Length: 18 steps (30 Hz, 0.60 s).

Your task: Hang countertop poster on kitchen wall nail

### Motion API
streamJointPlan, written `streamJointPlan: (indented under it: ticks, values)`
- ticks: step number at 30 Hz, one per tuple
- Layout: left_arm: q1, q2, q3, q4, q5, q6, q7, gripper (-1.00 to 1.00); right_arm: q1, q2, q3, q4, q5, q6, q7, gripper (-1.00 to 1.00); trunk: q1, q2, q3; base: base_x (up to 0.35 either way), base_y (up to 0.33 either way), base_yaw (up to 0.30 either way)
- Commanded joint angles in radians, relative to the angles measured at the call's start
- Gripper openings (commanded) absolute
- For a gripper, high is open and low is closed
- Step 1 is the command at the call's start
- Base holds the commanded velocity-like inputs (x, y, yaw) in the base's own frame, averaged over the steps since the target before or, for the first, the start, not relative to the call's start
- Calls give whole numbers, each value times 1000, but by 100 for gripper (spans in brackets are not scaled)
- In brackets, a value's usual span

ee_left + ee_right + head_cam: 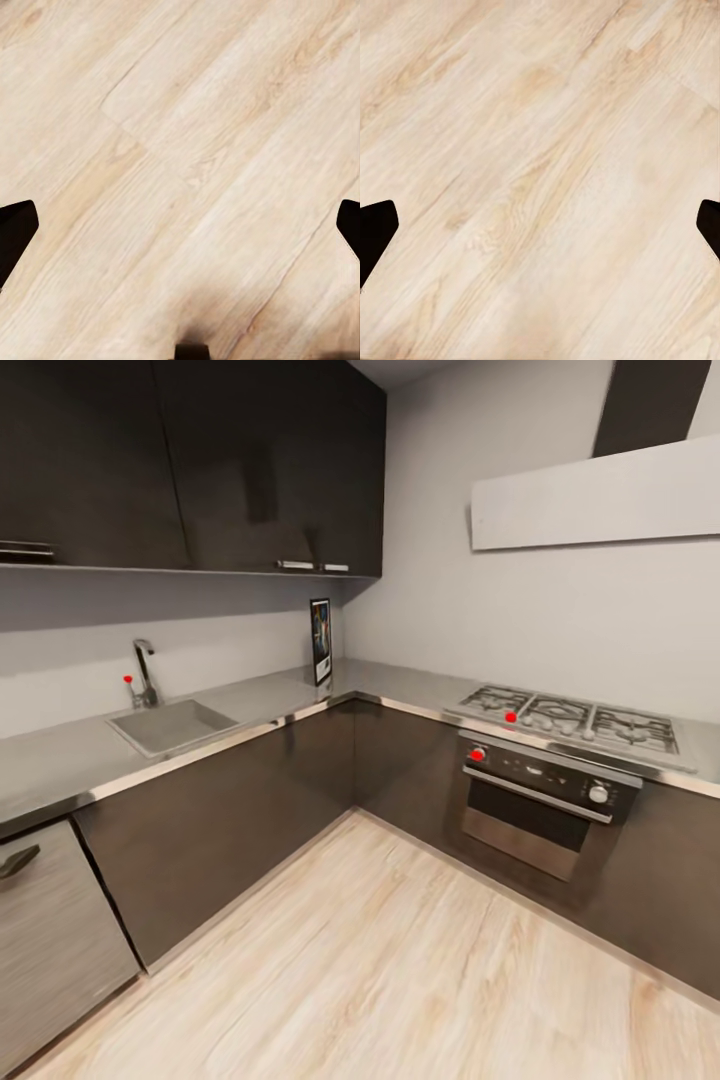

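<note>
The poster (321, 641) stands upright in the inner corner of the L-shaped pale grey kitchen countertop (250, 705), seen nearly edge-on, its dark print and white strip just visible. Across the floor, I see it from a distance in the head view. My left gripper (180, 225) hangs over the wooden floor with its dark fingers (16, 232) far apart and nothing between them. My right gripper (540, 225) is also open over bare floor, fingers (375, 232) at the picture's sides.
A sink (170, 725) with a tap (145, 672) is set in the left run of the counter. A gas hob (570, 720) and oven (540, 805) sit in the right run. Dark upper cabinets (200, 460) hang above. Light wood floor (380, 960) lies between me and the cabinets.
</note>
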Motion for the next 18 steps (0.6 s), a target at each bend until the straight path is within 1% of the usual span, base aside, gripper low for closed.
streamJointPlan:
  ticks: [1, 18]
  values:
    - [0, 0, 1, -1, 0, -2, 0, 100, -1, 0, 1, 1, 1, -3, 0, 100, 1, 0, -1, 337, 0, 0]
    - [0, 0, 1, -1, 0, 0, 0, 100, -1, 0, -1, 1, 1, -3, 0, 100, 1, 0, -1, 337, 0, 0]
